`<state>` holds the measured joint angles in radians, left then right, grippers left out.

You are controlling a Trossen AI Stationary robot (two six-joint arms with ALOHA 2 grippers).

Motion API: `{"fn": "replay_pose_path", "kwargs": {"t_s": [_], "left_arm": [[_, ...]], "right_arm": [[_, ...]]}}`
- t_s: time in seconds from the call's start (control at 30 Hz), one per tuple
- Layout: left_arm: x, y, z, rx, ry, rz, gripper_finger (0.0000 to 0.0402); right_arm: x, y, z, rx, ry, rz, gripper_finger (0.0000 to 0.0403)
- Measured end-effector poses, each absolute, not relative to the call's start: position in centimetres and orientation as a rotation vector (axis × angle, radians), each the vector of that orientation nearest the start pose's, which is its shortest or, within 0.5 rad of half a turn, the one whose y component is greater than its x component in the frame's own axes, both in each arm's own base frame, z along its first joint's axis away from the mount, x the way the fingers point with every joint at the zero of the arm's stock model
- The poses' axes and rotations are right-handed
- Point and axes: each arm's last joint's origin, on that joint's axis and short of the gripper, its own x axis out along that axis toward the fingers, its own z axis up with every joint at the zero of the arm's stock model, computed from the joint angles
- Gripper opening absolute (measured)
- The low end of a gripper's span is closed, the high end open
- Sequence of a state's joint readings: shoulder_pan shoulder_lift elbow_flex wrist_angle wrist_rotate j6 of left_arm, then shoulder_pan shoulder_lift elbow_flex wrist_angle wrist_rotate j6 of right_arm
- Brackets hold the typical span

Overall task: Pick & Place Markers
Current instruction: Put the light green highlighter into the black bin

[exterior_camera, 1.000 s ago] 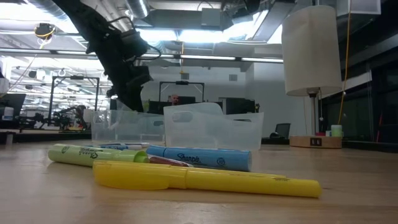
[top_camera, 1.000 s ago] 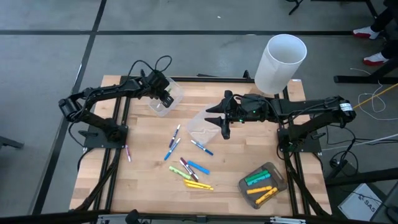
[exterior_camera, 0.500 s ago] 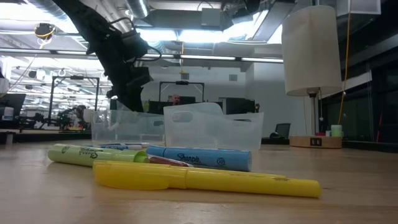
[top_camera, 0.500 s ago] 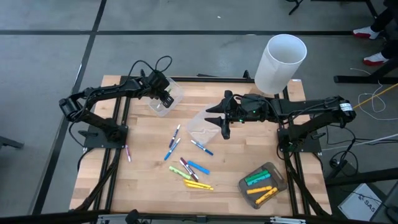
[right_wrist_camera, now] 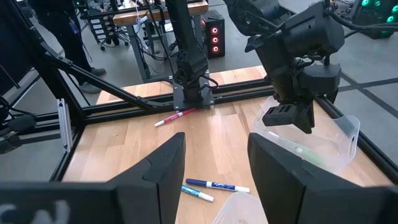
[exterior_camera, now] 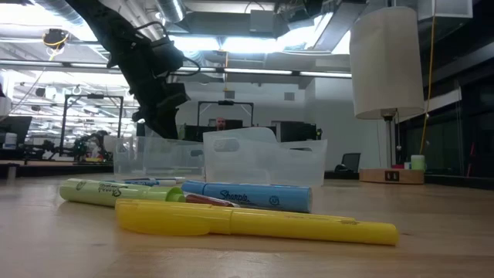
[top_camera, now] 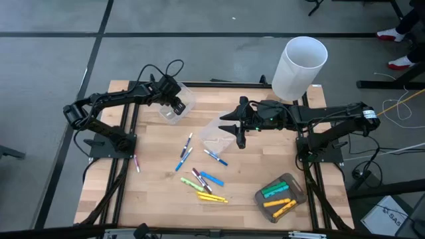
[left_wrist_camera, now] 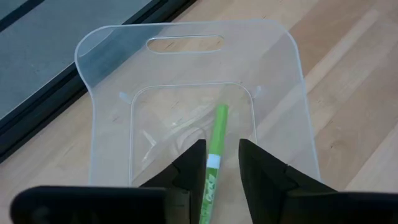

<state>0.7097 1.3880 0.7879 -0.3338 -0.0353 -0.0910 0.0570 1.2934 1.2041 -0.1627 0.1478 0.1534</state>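
Note:
My left gripper [top_camera: 174, 106] hangs open over a clear tub [top_camera: 178, 106] at the table's far left. In the left wrist view a green marker [left_wrist_camera: 216, 146] lies on the tub's floor [left_wrist_camera: 161, 118], between my fingertips [left_wrist_camera: 217, 165]. My right gripper [top_camera: 238, 137] is open above the table's middle, beside a second clear tub [top_camera: 212, 137], with nothing between its fingers [right_wrist_camera: 214, 186]. Loose markers lie flat on the wood: blue-and-white ones [top_camera: 185, 153] [top_camera: 216, 157] and a mixed cluster [top_camera: 204, 186], which the low view shows as a yellow one, a blue one, a light green one and a red one.
A grey tray [top_camera: 292, 182] near the right front holds green and yellow markers. A tall white cylinder [top_camera: 300, 66] stands at the far right edge. A pink marker [top_camera: 137, 162] lies by the left arm's base. Bare wood shows at the front left.

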Motion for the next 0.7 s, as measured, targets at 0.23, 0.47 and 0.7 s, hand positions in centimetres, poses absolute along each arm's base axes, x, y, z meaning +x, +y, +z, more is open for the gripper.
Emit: {"fn": "replay_pose_path", "kwargs": {"t_s": [0.23, 0.47, 0.7], "left_arm": [[20.1, 17.3, 19.9, -0.402, 0.860, 0.714, 0.0108], [19.9, 16.1, 21.8, -0.423, 0.764, 0.689, 0.0078], [19.8, 13.8, 24.6, -0.434, 0.635, 0.635, 0.0022]], "right_arm": [[29.0, 1.2, 37.1, 0.127, 0.243, -0.109, 0.0174], [29.0, 1.2, 37.1, 0.127, 0.243, -0.109, 0.0174], [29.0, 1.2, 37.1, 0.127, 0.243, -0.109, 0.0174]]}}
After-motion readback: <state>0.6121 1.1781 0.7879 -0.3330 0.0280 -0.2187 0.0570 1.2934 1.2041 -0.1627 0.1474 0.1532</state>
